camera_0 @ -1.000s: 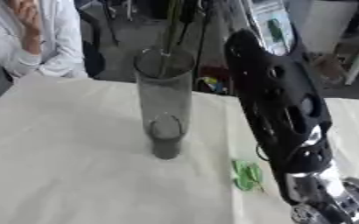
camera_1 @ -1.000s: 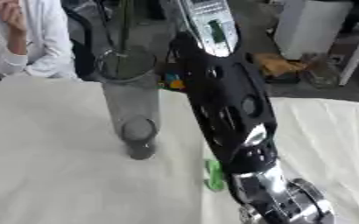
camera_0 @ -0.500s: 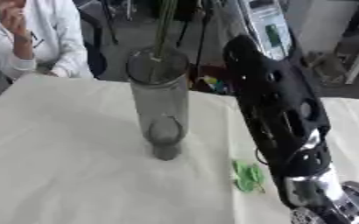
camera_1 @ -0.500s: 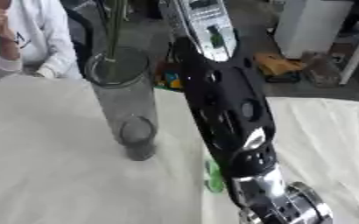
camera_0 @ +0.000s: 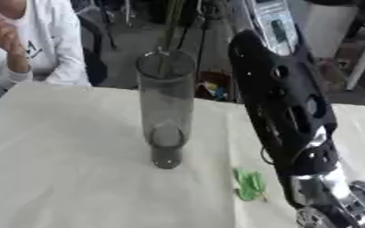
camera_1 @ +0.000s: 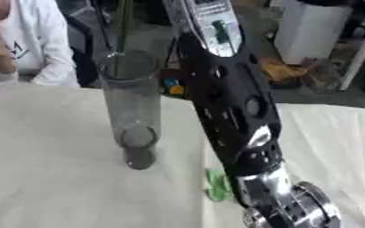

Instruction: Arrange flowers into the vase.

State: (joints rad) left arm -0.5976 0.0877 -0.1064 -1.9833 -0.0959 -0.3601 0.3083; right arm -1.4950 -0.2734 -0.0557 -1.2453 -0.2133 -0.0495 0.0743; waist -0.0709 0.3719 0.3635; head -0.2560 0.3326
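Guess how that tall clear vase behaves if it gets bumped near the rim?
The vase is tall and narrow on a small base, so it probably tips easily. It looks like glass: likely fragile and slippery. It stands on a soft-looking cloth, which may make it less steady.

Vase: clear, smoky grey glass, plain, darker grey at the base.

Stems: dark green, entering the vase mouth from 12 o'clock.

Tablecloth: off-white to cream, plain, faintly creased.

Leaf scrap: bright green, lying on the cloth at 4 o'clock from the vase.

Right arm: glossy black shell, dotted with small round holes; silver metal joints toward 5 o'clock; a pale grey panel with a small green mark on the upper segment.

Person's top, at 10 o'clock: white, with a small dark printed mark on the chest.
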